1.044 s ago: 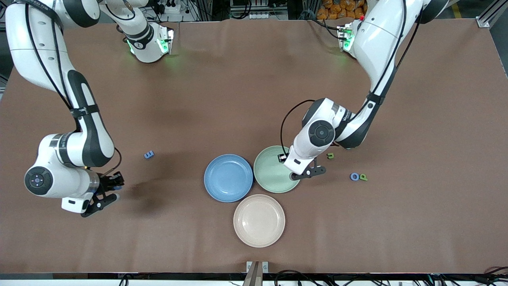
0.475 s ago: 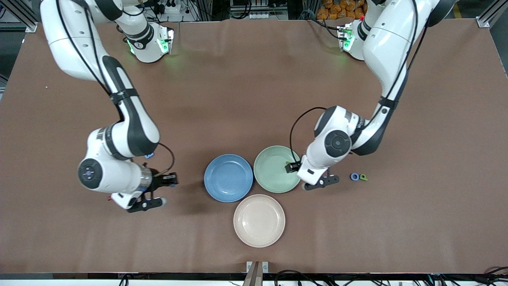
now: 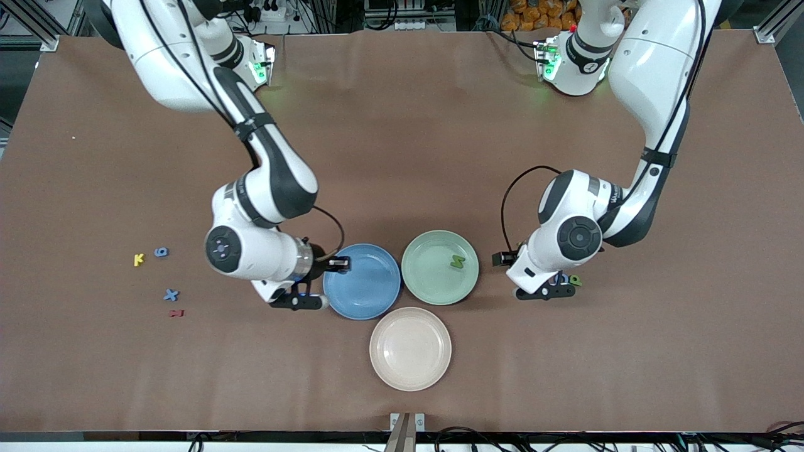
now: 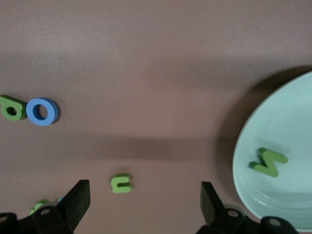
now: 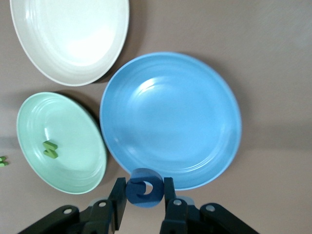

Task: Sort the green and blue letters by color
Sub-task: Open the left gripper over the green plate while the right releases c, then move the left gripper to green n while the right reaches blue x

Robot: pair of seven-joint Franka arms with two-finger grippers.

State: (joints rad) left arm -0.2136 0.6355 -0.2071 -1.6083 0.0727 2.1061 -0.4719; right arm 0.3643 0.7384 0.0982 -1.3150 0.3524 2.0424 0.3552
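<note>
Now the right gripper (image 5: 144, 197) pinches a blue letter (image 5: 144, 187) at the blue plate's (image 3: 370, 290) rim, about its nine o'clock, ready to drop it by color. Spread open, the left gripper (image 4: 145, 207) hangs above loose green letters (image 4: 121, 183), while one green letter (image 3: 457, 260) lies in the green plate (image 3: 427, 276).

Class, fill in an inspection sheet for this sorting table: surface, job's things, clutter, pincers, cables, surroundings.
Surface: brown table.
Job's things: green letter in green plate; blue plate holds nothing; blue letters toward the right arm's end; blue O touching a green piece; another green piece apart.
Clutter: yellow K, red letter, beige plate.
Pincers: right pincer shut on dark blue piece at blue plate's rim; left pincer open above the table.
Cables: black loops at both wrists.
Surroundings: metal frame, orange packages, cables.
</note>
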